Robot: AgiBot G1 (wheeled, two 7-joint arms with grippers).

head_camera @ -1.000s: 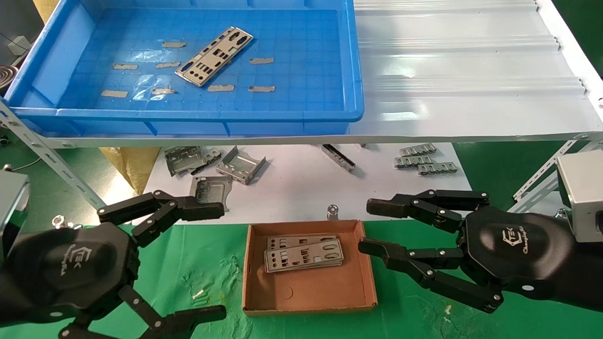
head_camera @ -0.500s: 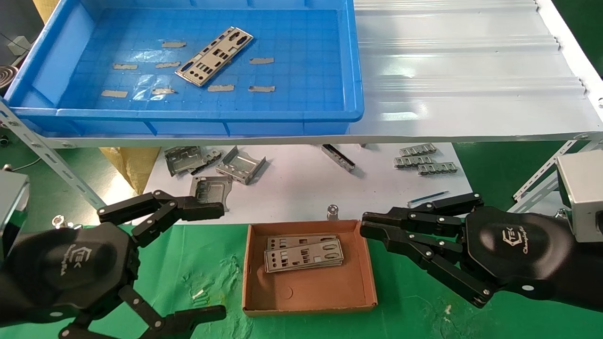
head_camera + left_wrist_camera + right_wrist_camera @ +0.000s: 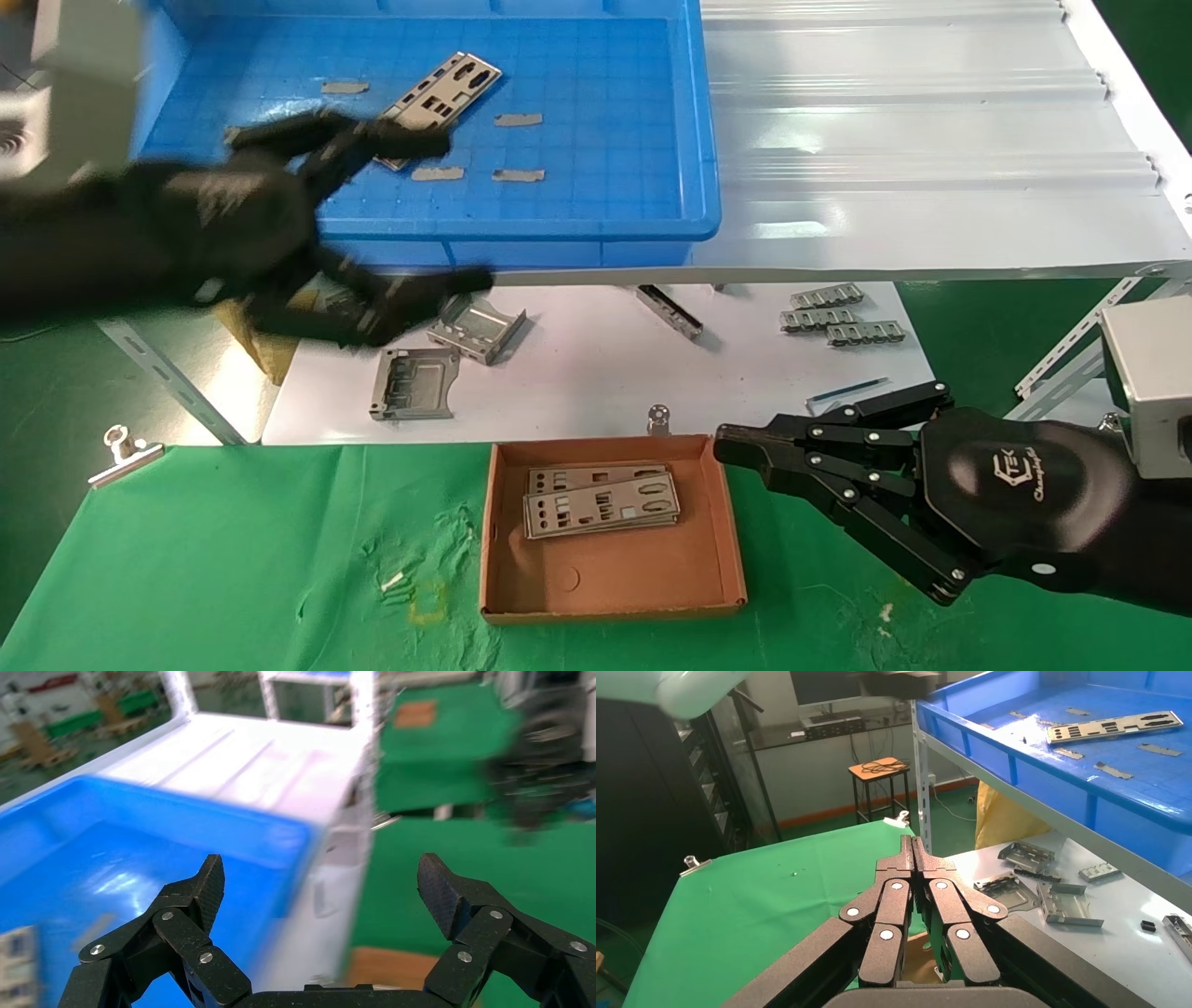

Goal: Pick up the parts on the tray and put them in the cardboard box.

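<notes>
Head view: left gripper [image 3: 414, 210] has swung up from its low spot by the green mat to the tray [image 3: 689, 140], fingers spread wide w/ nothing in them, upper finger over the near end of the last plate [image 3: 447, 82], lower one below the tray's front wall; so the reach for the final part looks underway, grasp not yet made. That plate lies flat on the tray floor, long axis diagonal, far end pointing toward the robot's right. Right gripper [image 3: 736, 445] has closed up since a sec ago, empty, parked just beside the cardboard box [image 3: 610, 587], which holds at least three stacked plates [image 3: 601, 503], lengthwise across it. Left wrist view: fingers wide apart, nothing between, blue tray below. Right wrist view: fingertips pressed together, holding nothing; the plate lies far off in the tray.
</notes>
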